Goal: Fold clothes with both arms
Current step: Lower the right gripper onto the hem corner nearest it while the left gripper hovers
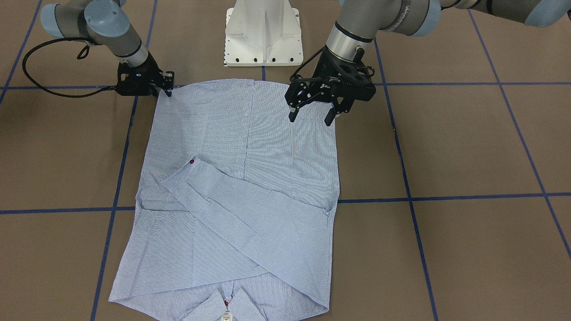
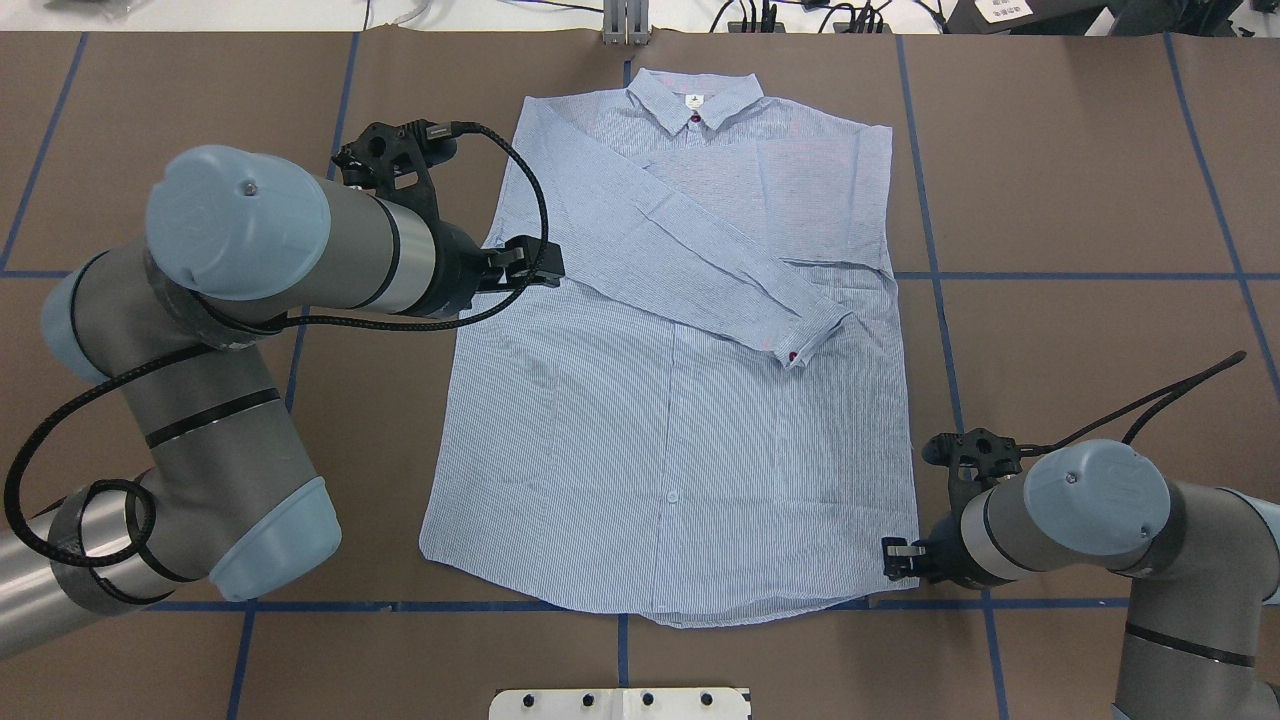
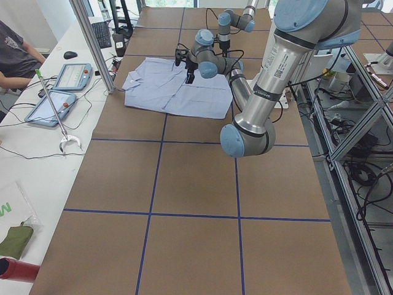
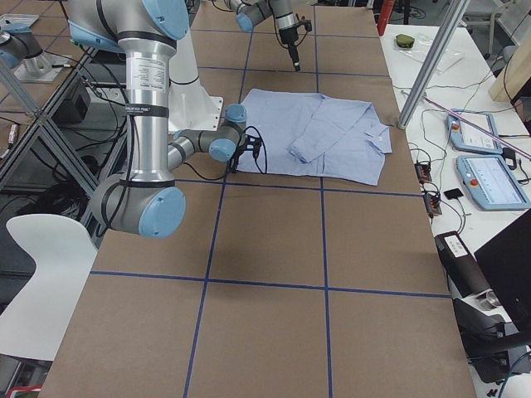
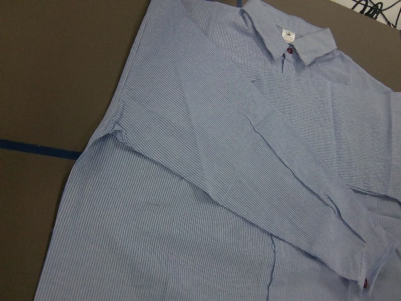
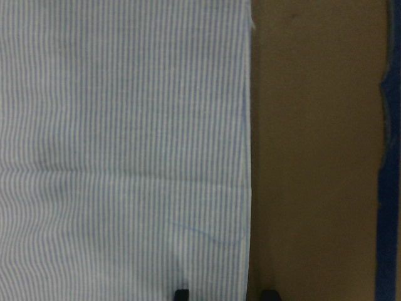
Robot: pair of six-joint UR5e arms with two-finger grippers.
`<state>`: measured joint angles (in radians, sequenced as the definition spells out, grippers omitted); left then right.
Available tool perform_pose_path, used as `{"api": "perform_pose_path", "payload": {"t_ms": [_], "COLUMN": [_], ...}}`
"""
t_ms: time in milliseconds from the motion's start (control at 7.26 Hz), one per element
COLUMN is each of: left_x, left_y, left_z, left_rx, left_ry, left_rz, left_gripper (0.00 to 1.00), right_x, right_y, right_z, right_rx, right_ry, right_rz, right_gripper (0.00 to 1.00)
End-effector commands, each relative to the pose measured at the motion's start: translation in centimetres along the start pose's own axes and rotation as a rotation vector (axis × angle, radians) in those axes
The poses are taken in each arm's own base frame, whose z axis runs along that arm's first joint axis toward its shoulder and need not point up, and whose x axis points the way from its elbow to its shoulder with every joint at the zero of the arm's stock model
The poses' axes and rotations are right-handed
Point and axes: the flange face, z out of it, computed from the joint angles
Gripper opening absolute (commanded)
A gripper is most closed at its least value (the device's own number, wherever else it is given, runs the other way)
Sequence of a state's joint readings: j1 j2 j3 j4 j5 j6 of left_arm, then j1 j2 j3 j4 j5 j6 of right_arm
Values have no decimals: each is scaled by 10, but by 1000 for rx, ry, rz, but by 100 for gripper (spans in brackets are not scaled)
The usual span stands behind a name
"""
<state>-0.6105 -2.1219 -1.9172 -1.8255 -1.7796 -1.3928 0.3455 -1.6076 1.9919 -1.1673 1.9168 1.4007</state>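
The left claw [image 1: 311, 119] hangs wide open and empty above the shirt [image 2: 680, 450]. The cloth lies flat on the table [image 2: 1080, 200] under it, and in its wrist view the folded sleeve [image 2: 690, 270] and the collar [image 2: 695, 95] lie ahead of it, on the side away from the robot. The right claw [image 2: 888, 560] sits low at the hem corner, jaws a little apart and gripping nothing — one fingertip [image 6: 181, 293] is over the striped cloth and the other over bare table, with the shirt's side edge between them.
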Motion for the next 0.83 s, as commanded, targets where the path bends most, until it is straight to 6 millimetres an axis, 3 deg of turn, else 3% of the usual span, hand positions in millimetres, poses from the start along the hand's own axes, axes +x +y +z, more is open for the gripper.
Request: {"api": "perform_pose_path", "payload": {"t_ms": [0, 138, 275, 413, 551, 689], "left_x": [0, 0, 0, 0, 0, 0], "left_y": [0, 0, 0, 0, 0, 0], "left_z": [0, 0, 0, 0, 0, 0], "left_rx": [0, 0, 0, 0, 0, 0], "left_ry": [0, 0, 0, 0, 0, 0], "left_rz": [0, 0, 0, 0, 0, 0], "left_gripper": [100, 100, 100, 100, 100, 100], "right_x": [-1, -3, -3, -3, -4, -4], "right_y": [1, 3, 3, 3, 3, 2], "right_z": [-1, -3, -3, -3, -4, -4], "right_rx": [-17, -26, -26, -26, -25, -24], "right_ry": [-5, -13, -13, -11, -14, -14], "right_rz": [1, -1, -2, 0, -1, -2], "right_gripper": [47, 45, 32, 10, 0, 0]}}
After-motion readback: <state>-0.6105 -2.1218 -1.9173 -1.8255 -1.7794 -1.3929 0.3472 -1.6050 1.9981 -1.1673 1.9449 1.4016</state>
